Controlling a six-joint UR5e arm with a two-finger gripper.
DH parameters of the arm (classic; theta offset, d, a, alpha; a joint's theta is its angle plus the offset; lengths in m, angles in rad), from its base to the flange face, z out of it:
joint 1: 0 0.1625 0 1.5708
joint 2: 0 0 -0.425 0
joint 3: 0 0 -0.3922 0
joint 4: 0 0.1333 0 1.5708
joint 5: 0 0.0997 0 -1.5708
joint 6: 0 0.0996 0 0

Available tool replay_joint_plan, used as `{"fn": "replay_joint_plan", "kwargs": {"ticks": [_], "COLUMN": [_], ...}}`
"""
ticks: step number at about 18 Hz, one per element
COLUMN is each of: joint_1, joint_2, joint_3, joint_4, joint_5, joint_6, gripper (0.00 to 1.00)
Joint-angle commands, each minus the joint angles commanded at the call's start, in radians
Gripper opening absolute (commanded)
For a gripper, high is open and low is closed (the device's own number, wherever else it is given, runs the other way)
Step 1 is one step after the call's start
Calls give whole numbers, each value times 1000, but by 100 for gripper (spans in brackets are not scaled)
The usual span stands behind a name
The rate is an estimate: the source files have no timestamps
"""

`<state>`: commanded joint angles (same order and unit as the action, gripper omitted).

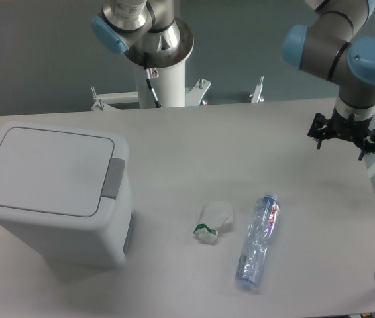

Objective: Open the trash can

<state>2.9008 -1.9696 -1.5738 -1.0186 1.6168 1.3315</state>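
White and boxy, your plastic trash can sits at the frame's left on the desk, flat lid down, grey latch at its right edge. Your tool hangs at upper right, well apart from it; its fingers are parted.

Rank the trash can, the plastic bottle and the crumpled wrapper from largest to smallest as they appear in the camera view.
1. Trash can, by far the largest.
2. Plastic bottle, long and slim, lying flat on the table.
3. Crumpled wrapper, smallest, just left of the bottle.
All three rest at similar depth, so the order looks reliable.
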Motion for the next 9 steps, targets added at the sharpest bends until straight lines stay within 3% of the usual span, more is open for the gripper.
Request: {"fn": "replay_joint_plan", "kwargs": {"ticks": [4,9], "joint_1": [-6,-15], "joint_2": [3,3], "joint_3": [5,-12], "joint_4": [0,3], "joint_5": [-12,-136], "joint_6": [-6,-20], "gripper": [100,100]}}
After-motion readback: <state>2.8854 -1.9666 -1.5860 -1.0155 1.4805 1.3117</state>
